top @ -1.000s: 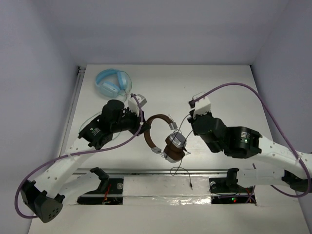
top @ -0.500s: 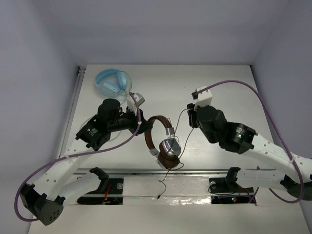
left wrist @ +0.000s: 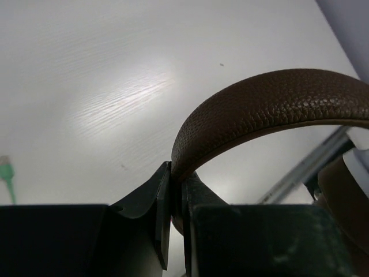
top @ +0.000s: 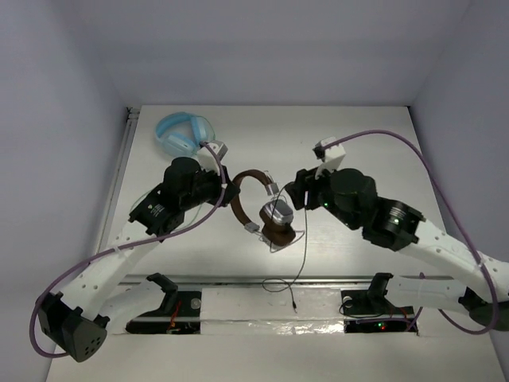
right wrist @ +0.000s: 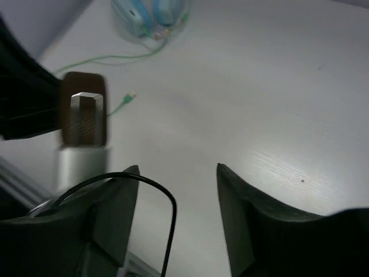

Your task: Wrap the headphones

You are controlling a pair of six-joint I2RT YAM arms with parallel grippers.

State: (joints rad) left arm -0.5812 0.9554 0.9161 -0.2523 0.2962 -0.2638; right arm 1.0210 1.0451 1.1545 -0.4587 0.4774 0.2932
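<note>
Wrap part-done: left gripper [left wrist: 173, 179] clenched the headband of the dark-brown, silver-cupped over-ear headphones [top: 266, 208] over mid-table, right gripper [right wrist: 176, 202] gaped near the dangling thin black cable [top: 303, 259], probably next to be caught.

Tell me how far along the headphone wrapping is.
Done: the left gripper is clamped on the headphones' brown headband. In hand: the open right gripper sits beside the black cable. Left: nearly all the wrapping; the cable trails loose toward the near edge.
</note>
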